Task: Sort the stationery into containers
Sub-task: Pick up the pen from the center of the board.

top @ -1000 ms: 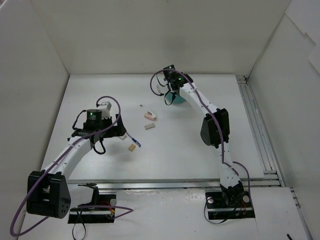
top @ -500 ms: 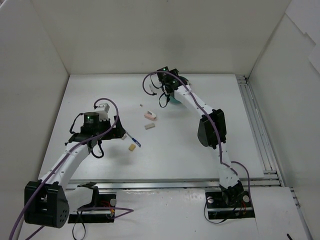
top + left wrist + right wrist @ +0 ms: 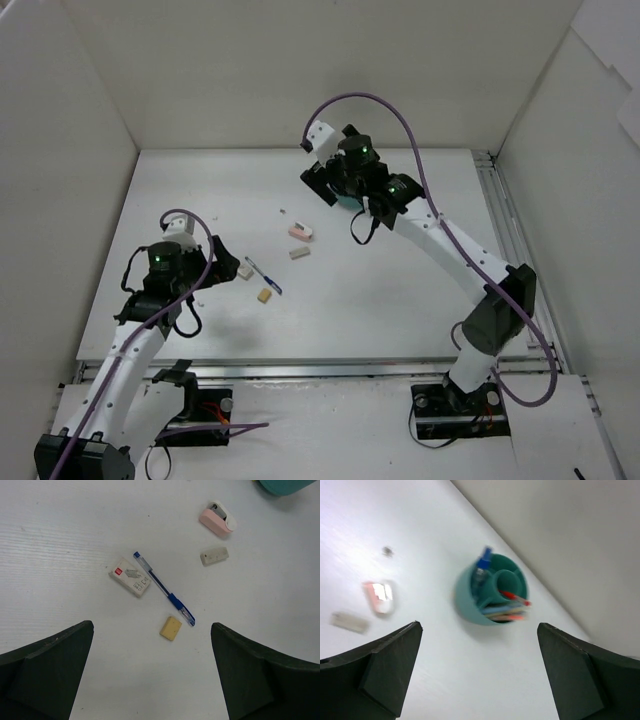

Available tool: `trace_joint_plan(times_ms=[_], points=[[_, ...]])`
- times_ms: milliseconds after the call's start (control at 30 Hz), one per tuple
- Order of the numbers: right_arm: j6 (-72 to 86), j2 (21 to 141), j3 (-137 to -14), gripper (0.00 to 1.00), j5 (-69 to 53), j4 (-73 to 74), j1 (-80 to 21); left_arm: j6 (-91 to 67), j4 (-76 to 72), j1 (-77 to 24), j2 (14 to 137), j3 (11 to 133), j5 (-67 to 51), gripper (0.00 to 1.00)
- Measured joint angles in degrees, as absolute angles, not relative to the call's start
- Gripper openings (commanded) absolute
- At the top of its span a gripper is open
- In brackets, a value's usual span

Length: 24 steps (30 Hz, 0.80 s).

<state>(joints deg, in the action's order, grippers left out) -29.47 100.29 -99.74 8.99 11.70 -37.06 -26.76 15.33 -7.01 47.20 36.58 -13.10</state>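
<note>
Below the left gripper [image 3: 151,629], spread empty and drawn back nearer its base than before, lay one blue pen [image 3: 165,587], one small pink-and-white stapler and three erasers on the counter [image 3: 60,530]: white [image 3: 130,576], tan [image 3: 171,628] and grey. The right gripper [image 3: 479,626], likewise spread empty, had lifted above the one teal cup [image 3: 470,597], which held pens [image 3: 512,605] and a blue-capped tube [image 3: 482,564].

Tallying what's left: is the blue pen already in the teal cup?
No, the blue pen lies on the table, apart from the teal cup.
</note>
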Motion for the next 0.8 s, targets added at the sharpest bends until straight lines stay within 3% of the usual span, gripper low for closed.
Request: trace_joint_plan(times_ms=[100,233,367,600,800], points=[[-21.7,93.9,-87.4,0.98,6.1,6.2,-40.8,-28.0,16.8,-7.0,45.9,36.6,-11.9,1.00],[-15.9,97.5,-78.7,0.98,5.1,3.0,-50.3,-29.6,17.8,-6.6,44.3,36.6,-10.8,1.00],[-11.9,104.3,-75.1,0.98,5.1,3.1,-57.2,-30.7,17.8,-6.3,42.8,35.9,-10.4,1.00],[-5.9,109.8,-74.6,0.96,5.0,2.4,-59.7,-32.1,18.8,-6.3,41.0,33.9,-9.6,1.00],[-2.0,116.0,-76.9,0.75,6.2,1.3,-59.6,-32.3,19.4,-6.3,40.4,33.9,-8.9,1.00]])
